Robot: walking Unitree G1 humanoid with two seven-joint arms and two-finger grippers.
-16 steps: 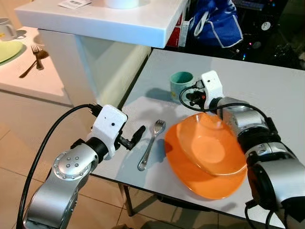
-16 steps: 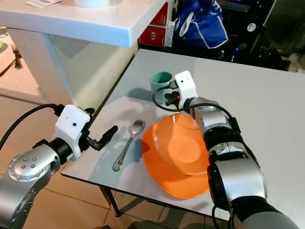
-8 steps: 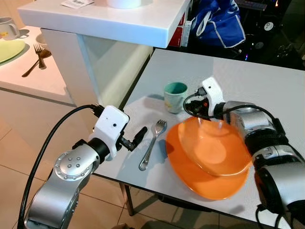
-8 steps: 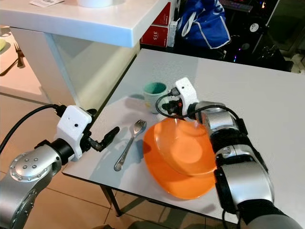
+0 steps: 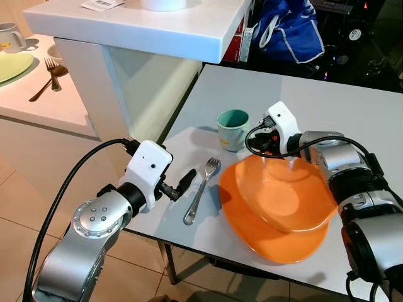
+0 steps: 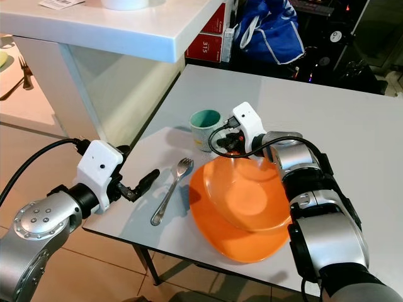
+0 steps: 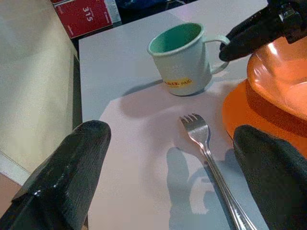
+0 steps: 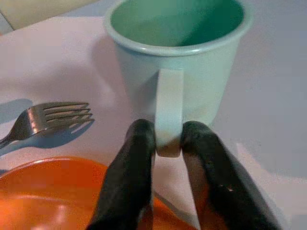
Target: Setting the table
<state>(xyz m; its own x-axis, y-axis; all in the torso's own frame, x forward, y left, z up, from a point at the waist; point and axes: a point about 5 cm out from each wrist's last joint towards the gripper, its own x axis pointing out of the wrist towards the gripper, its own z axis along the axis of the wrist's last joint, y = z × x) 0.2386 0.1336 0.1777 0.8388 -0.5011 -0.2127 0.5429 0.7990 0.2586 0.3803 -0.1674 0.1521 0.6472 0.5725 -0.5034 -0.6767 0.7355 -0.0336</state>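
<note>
A pale green mug (image 5: 232,128) stands on the grey table (image 5: 352,107), at the far end of a pale patch of light. My right gripper (image 8: 168,133) is shut on the mug's handle (image 8: 169,112), reaching in over the orange bowl (image 5: 283,196). The bowl sits on an orange plate (image 5: 264,236). A metal fork (image 5: 200,190) lies left of the plate, tines pointing away from me. My left gripper (image 5: 184,180) hangs open at the table's left edge, just left of the fork, holding nothing.
A white counter (image 5: 157,28) overhangs the table's far left corner. Behind the table are a blue bag (image 5: 286,31) and a red box (image 6: 204,44). Far left, another surface holds a green plate (image 5: 11,65), a fork and a cup.
My right gripper has brought the mug nearer to me and slightly left, toward the fork's tines. The left gripper has barely moved.
</note>
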